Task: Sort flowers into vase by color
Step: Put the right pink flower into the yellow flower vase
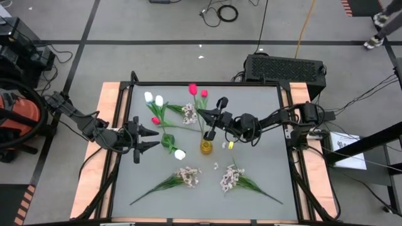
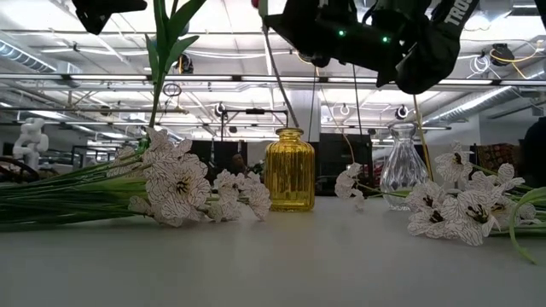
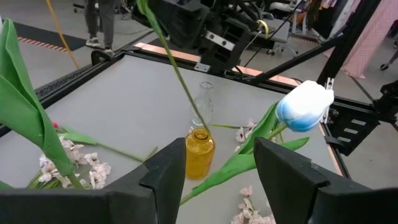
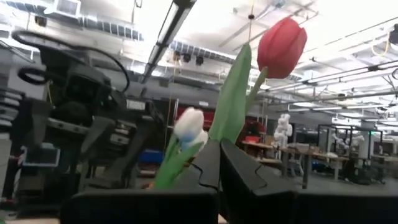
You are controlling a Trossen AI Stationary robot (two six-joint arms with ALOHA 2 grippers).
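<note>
My right gripper [image 1: 205, 118] [image 4: 219, 163] hangs above the yellow vase [image 1: 206, 147] [image 2: 289, 170], shut on a red tulip [image 4: 281, 46]. My left gripper [image 1: 154, 139] [image 3: 221, 180] is open just left of the vase. A white tulip [image 3: 305, 106] [image 1: 179, 154] has its leafy stem [image 3: 231, 169] running between the open fingers, and I cannot tell if it touches them. More white tulips [image 1: 154, 99] stand by my left gripper, and another red tulip lies toward the far edge. Pale blossom sprays [image 1: 188, 177] [image 1: 230, 179] lie near the near edge. My right gripper pinches the red tulip by its stem and long leaf [image 4: 231, 118], below the head, between its two fingers. They come in level from the table's right, across the stem. The tulip stands nearly upright, leaning toward the far edge. Its stem [image 3: 180, 81] [image 2: 280, 81] runs down into the yellow vase's mouth [image 3: 200, 132].
A clear glass vase [image 2: 403, 166] [image 3: 204, 102] stands just right of the yellow one, under my right arm. A third blossom spray [image 1: 189, 113] lies by the far red tulip. A big green leaf [image 3: 25, 118] rises close beside my left gripper. Raised black rails [image 1: 108, 119] edge the grey table.
</note>
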